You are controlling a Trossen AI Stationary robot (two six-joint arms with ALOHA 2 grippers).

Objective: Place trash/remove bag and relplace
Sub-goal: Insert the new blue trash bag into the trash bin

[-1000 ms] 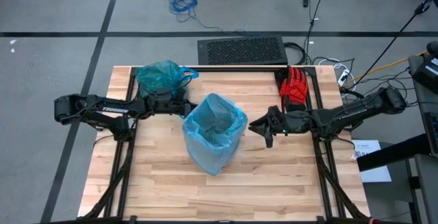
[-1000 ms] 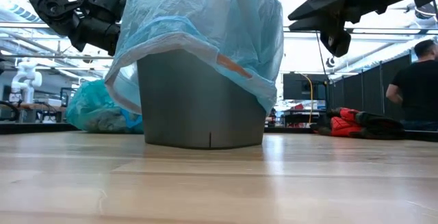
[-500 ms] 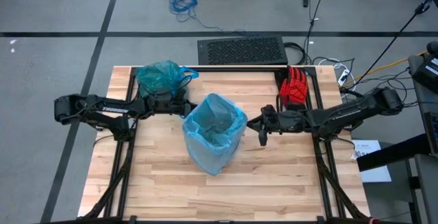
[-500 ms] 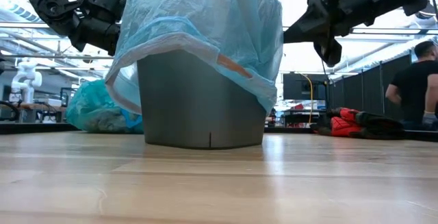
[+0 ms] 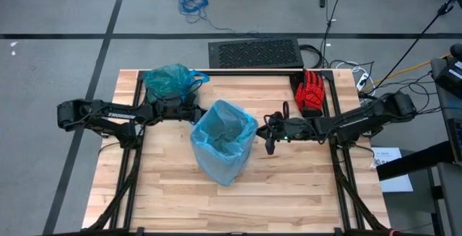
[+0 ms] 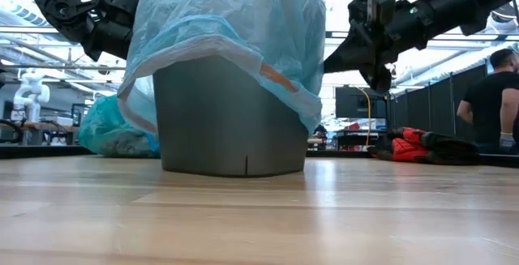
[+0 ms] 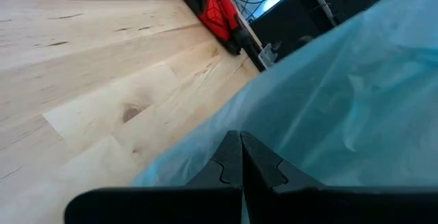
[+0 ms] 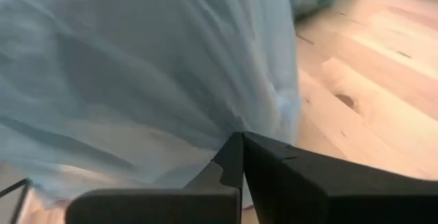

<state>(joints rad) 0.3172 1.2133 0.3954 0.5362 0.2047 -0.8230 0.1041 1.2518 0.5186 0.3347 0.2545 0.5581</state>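
Tabletop (image 5: 173, 185): red glove (image 5: 312, 92), teal bag (image 5: 167, 81)

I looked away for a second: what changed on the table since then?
The right gripper shut and slid toward the bin's pale blue liner, now beside its rim; the bin shifted slightly toward the left arm. The left gripper, teal bag and red glove stayed put.

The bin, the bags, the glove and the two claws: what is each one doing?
Bin: upright, lined with the sky-blue bag.
Sky-blue bag: draped over the bin's rim, mouth open.
Teal-green bag: bunched at the table's far left.
Red glove: lying flat.
Left claw: shut, beside the bin.
Right claw: shut, beside the bin.
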